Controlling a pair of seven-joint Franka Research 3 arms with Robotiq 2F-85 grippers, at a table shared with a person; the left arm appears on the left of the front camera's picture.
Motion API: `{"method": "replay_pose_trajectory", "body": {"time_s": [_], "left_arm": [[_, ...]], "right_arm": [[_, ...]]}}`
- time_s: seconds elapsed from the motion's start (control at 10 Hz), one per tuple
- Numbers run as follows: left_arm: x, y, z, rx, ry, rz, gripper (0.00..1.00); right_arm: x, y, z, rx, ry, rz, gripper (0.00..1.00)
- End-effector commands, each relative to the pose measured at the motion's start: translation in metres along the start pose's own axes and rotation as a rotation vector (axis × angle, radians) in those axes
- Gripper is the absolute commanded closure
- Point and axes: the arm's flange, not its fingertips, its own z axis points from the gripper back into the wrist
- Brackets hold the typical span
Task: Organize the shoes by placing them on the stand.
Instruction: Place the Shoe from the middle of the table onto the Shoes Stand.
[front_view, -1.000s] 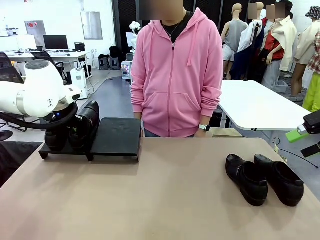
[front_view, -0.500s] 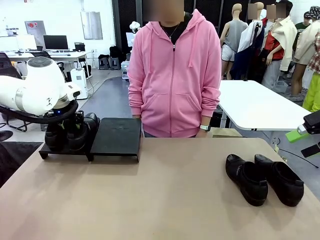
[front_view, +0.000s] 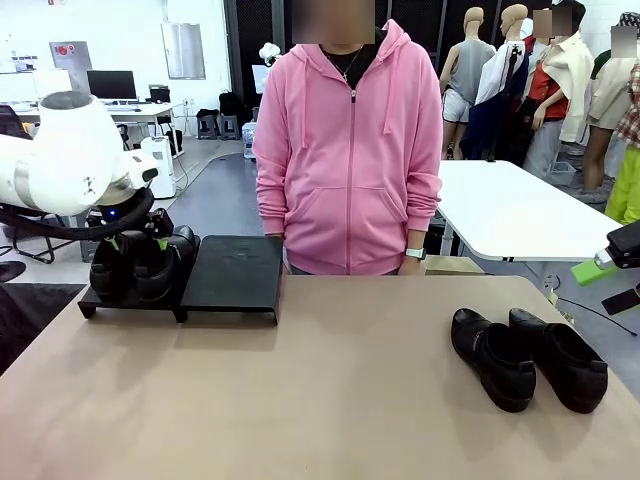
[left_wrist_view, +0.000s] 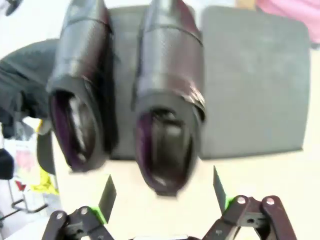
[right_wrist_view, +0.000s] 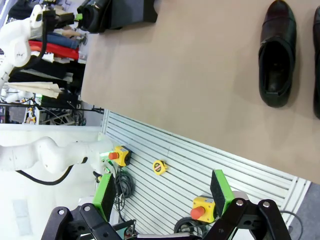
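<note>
Two glossy black shoes (front_view: 115, 268) (front_view: 166, 262) sit side by side on the left platform of the stand (front_view: 235, 275); its right platform is bare. My left gripper (front_view: 135, 240) hovers just above their heels, open, holding nothing. From the left wrist, the nearer shoe (left_wrist_view: 167, 110) lies between and beyond my spread fingertips (left_wrist_view: 107, 192), with the other shoe (left_wrist_view: 80, 100) beside it. Two more shoes (front_view: 492, 358) (front_view: 560, 358) lie on the table at the right. My right gripper (front_view: 610, 283) stays at the right edge, open; its wrist view shows one whole shoe (right_wrist_view: 276, 55) and part of the other.
A person in a pink hoodie (front_view: 348, 150) stands at the far side, just right of the stand, hands low. A white table (front_view: 510, 210) stands behind on the right. The brown tabletop (front_view: 320, 390) is bare between the stand and the loose shoes.
My left gripper opened and let go of the tilted shoe, which settled flat on the left platform beside the first. The left arm rose slightly. The right arm stayed still.
</note>
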Motion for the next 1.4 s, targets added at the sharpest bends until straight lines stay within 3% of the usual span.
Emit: {"method": "replay_pose_trajectory", "body": {"time_s": [0.0, 0.3, 0.5, 0.6, 0.8, 0.9, 1.0, 1.1, 1.3], "left_arm": [[-0.03, 0.013, 0.036, -0.13, 0.11, -0.017, 0.0], [-0.093, 0.071, 0.124, -0.261, 0.18, -0.008, 0.0], [-0.137, 0.129, 0.14, -0.436, 0.159, 0.169, 0.0], [-0.162, 0.156, 0.126, -0.496, 0.11, 0.319, 0.0], [-0.209, 0.189, 0.07, -0.805, -0.036, 0.503, 0.0], [-0.219, 0.196, 0.05, -0.987, -0.112, 0.511, 0.0], [-0.202, 0.195, 0.038, -1.038, -0.128, 0.465, 0.0], [-0.222, 0.205, 0.075, -0.757, 0.034, 0.553, 0.0], [-0.222, 0.205, 0.075, -0.757, 0.034, 0.553, 0.0]], "right_arm": [[0.002, 0.004, 0.002, 0.023, -0.006, -0.003, 0.0], [0.002, 0.004, 0.002, 0.023, -0.006, -0.003, 0.0], [0.002, 0.004, 0.002, 0.023, -0.006, -0.003, 0.0], [0.002, 0.004, 0.002, 0.023, -0.006, -0.003, 0.0], [0.002, 0.004, 0.002, 0.023, -0.006, -0.003, 0.0], [0.002, 0.004, 0.002, 0.023, -0.006, -0.003, 0.0], [0.002, 0.004, 0.002, 0.023, -0.006, -0.003, 0.0], [0.002, 0.004, 0.002, 0.023, -0.006, -0.003, 0.0], [0.002, 0.004, 0.002, 0.023, -0.006, -0.003, 0.0]]}}
